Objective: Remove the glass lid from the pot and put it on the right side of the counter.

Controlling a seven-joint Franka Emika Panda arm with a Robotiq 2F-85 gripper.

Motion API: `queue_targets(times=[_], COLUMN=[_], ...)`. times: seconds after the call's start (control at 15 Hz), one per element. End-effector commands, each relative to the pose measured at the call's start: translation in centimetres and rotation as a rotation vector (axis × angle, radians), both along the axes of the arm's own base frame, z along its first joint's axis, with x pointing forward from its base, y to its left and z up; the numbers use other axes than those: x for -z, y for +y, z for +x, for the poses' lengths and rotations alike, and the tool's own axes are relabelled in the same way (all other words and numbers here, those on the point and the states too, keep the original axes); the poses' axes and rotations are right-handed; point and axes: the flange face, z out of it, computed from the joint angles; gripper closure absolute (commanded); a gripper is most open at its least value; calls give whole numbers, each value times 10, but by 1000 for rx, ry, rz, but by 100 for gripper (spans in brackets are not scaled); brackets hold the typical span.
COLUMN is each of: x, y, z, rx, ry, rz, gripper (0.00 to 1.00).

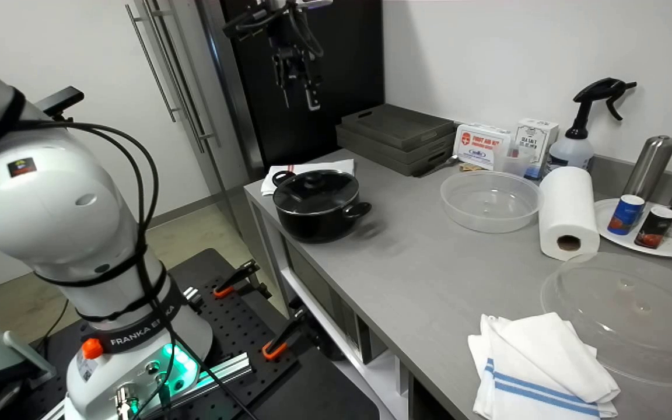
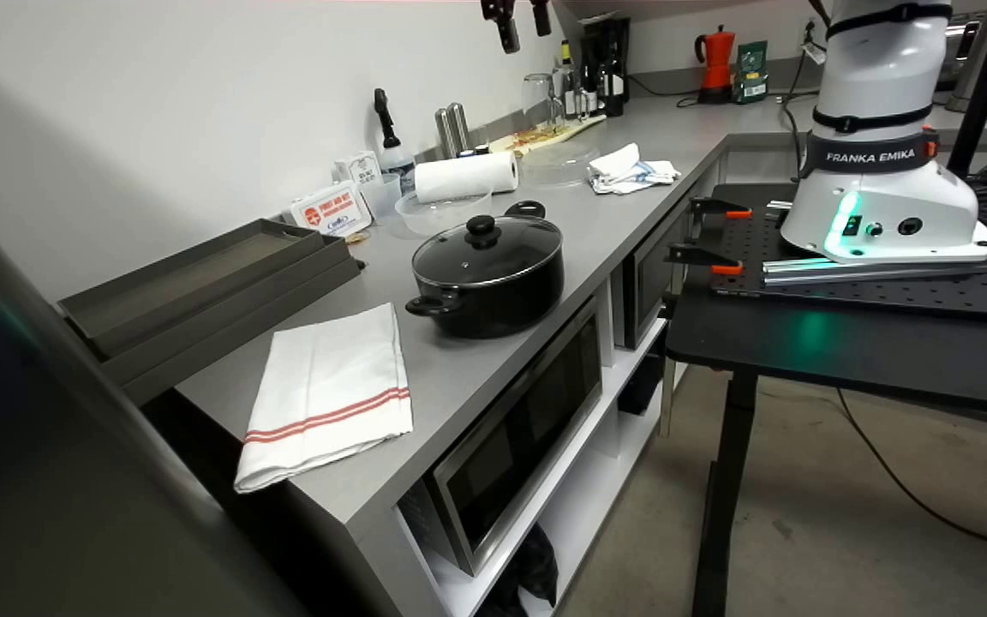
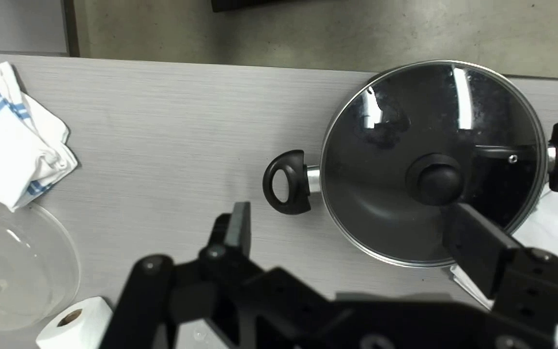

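The glass lid [image 1: 301,195] lies flat on the pot, its black knob at the centre; it also shows in an exterior view [image 2: 511,253] and in the wrist view [image 3: 385,165]. The black pot [image 1: 315,227] stands near the front edge of the grey counter [image 1: 406,280], close to its end; it also shows in an exterior view [image 2: 502,300]. My gripper [image 1: 300,104] is open with nothing between its fingers, well above the counter and apart from the lid. In the wrist view the gripper [image 3: 349,208] spreads wide, one fingertip overlapping the view just below the knob.
A red-striped towel [image 2: 331,394] lies beside the pot. Dark trays [image 1: 397,137] are stacked by the wall. A clear bowl [image 1: 487,204], paper roll [image 1: 569,216], large clear dish [image 1: 657,326] and blue-striped towel [image 1: 540,367] lie farther along the counter.
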Motion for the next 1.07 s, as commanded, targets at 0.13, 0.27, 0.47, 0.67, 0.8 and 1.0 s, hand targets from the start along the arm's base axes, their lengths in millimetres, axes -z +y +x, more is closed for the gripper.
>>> queue_targets(times=[0.13,0.27,0.47,0.67,0.8,1.0], x=[37,52,72,90,100,113], y=[15,19,25,33,38,45], z=[51,64,78,88,92,96], rx=[-42,-59,-83,-120,-154,-198], ry=[52,64,85,110,126,157], rz=[-2,10,36,70,97,146], gripper=[0,0,0,0,0,0])
